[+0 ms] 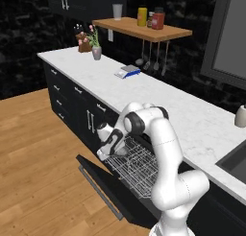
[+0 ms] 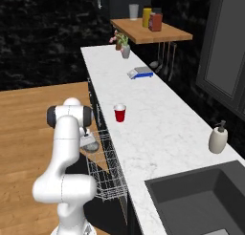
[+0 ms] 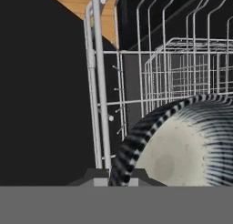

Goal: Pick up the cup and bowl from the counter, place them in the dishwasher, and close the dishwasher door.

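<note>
My gripper (image 1: 104, 154) hangs low over the front of the dishwasher's white wire rack (image 1: 139, 168), shut on the rim of the grey bowl (image 2: 89, 144). In the hand view the bowl (image 3: 182, 150) stands tilted on edge, with its dark striped rim between my fingertips and the rack's wires (image 3: 150, 73) right behind it. The red cup (image 2: 119, 113) stands upright on the white marble counter (image 2: 148, 133), just above the rack (image 2: 107, 174). The black dishwasher door (image 1: 103, 180) lies folded down, its silver handle (image 1: 98, 193) along the outer edge.
A soap dispenser (image 2: 218, 138) stands by the dark sink (image 2: 201, 200) at the right. A blue-and-white flat object (image 1: 127, 72) and a flower vase (image 1: 96, 50) are further along the counter. A wooden shelf (image 1: 144, 29) carries jars. Wooden floor (image 1: 38, 172) lies left of the door.
</note>
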Motion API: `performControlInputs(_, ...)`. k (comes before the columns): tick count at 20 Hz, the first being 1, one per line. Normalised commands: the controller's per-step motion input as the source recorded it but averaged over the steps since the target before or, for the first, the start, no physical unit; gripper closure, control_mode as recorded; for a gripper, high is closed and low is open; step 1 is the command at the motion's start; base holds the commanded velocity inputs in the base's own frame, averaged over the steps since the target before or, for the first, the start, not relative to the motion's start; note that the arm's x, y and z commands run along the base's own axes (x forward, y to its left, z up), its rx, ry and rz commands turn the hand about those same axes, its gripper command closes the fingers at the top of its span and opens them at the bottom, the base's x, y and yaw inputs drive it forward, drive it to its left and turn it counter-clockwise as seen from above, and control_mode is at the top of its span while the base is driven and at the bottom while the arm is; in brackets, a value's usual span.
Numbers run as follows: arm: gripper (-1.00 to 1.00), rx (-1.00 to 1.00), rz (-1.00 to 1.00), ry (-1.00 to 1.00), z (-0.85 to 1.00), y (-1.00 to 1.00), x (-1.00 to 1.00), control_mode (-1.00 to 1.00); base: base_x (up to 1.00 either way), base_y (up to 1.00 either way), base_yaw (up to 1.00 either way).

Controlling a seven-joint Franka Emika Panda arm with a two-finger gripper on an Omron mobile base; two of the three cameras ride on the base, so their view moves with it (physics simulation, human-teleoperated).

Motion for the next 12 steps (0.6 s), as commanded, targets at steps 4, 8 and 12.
performControlInputs(4, 1.00, 0.03, 0.00, 0.00, -0.15, 0.00, 0.12, -1.00, 0.00, 0.00, 0.00)
performControlInputs(8, 1.00, 0.03, 0.00, 0.03, -0.22, 0.05, 0.25, -1.00, 0.00, 0.00, 0.00)
performControlInputs(12, -1.00, 0.03, 0.00, 0.03, -0.18, 0.16, 0.09, -1.00, 0.00, 0.00, 0.00)
